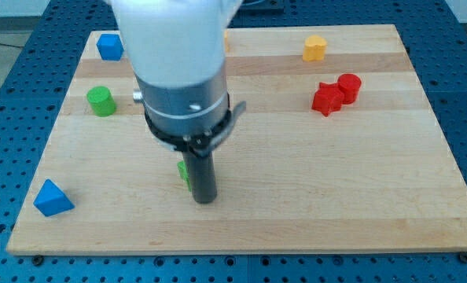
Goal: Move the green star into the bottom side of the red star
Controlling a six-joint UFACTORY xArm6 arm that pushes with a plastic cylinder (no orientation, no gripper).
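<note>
The red star (326,98) lies on the wooden board (312,181) at the view's upper right, touching a red cylinder (349,87) on its right. The green star (184,173) is near the board's middle, mostly hidden behind my rod; only a green sliver shows at the rod's left. My tip (205,199) rests on the board right beside that green star, on its right and slightly below. The red star is far to the tip's upper right.
A green cylinder (101,101) stands at the left, a blue block (109,46) at the top left, a blue triangle (52,198) at the bottom left. A yellow block (314,48) sits at the top right. The arm's body hides part of the board's top middle.
</note>
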